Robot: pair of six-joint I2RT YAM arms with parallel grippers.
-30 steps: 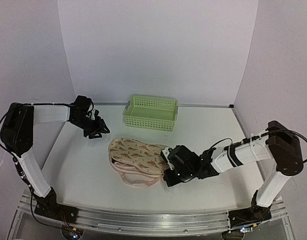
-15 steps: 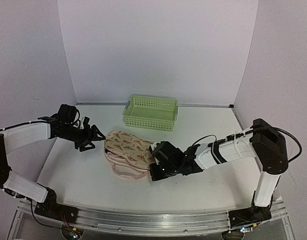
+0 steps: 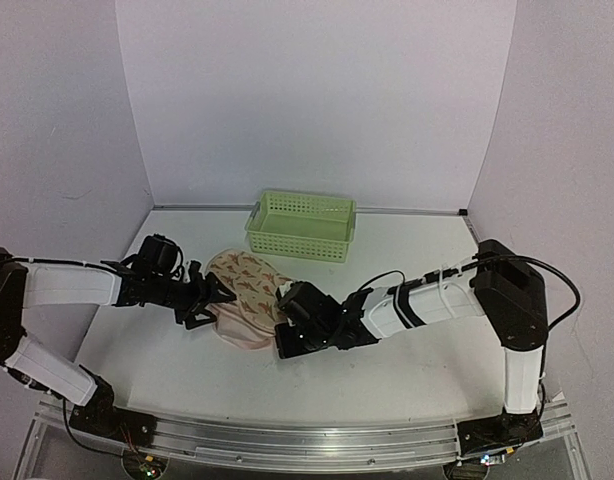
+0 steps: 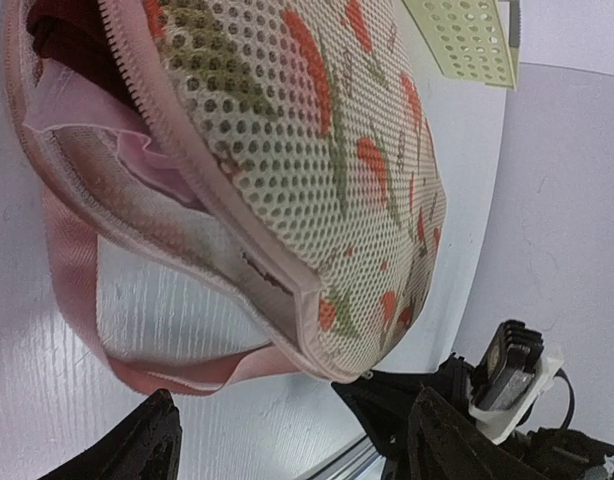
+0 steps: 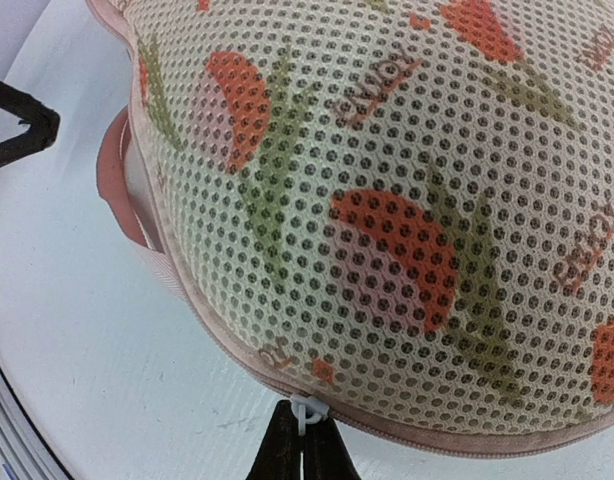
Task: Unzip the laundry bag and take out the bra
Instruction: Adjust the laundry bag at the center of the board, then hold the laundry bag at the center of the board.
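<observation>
The cream mesh laundry bag, printed with reddish leaf sprigs and edged in pale pink, lies on the white table in front of the light-green perforated basket and apart from it. Your two arms reach in low from either side and meet at the bag.

Your right gripper sits at the bag's near right edge. Its fingertips are pinched tight on the small white zip pull, just below the pink seam.

Your left gripper is at the bag's left edge, its fingers spread wide and gripping nothing. In its wrist view the zip gapes on that side, with pink fabric showing inside; you cannot tell whether that is the bra. A pink strap loops out onto the table below the opening.
</observation>
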